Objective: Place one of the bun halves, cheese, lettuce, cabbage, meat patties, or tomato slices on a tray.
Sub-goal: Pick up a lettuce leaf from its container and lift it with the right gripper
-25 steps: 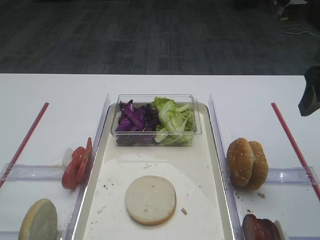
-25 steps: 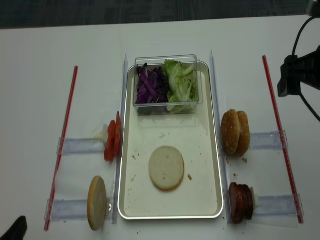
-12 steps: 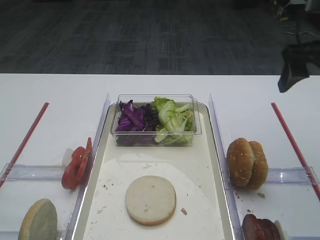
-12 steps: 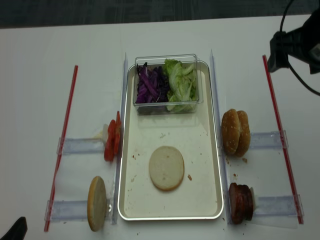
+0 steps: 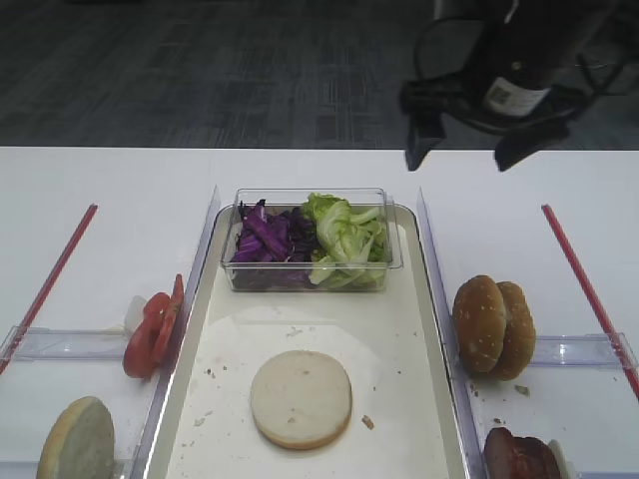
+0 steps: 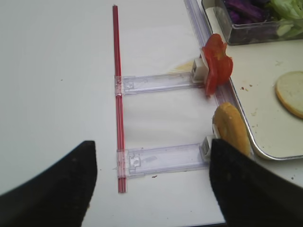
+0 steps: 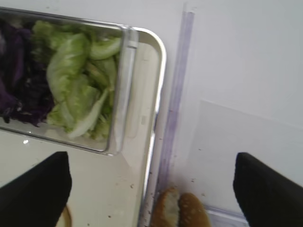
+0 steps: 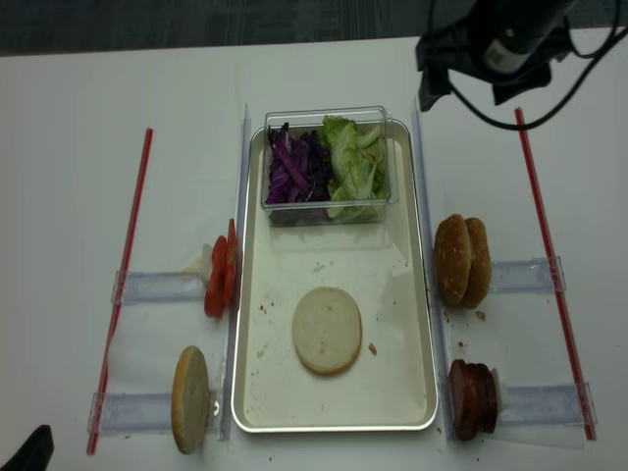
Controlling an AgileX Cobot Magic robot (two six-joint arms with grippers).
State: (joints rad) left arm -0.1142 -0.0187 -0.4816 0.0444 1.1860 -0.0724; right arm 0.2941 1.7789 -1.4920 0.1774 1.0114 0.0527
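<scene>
One pale cut-face bun half (image 8: 327,330) lies flat near the middle of the cream tray (image 8: 412,392), while the right gripper (image 8: 469,77), jaws spread and empty, hangs above the tray's far right corner, beside the clear tub (image 8: 326,120) of lettuce (image 8: 355,167) and purple cabbage (image 8: 292,167)

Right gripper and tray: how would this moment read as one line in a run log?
right gripper: open, empty, above the table near the tub | tray: one bun half, cut face up | left gripper: open, idle
</scene>
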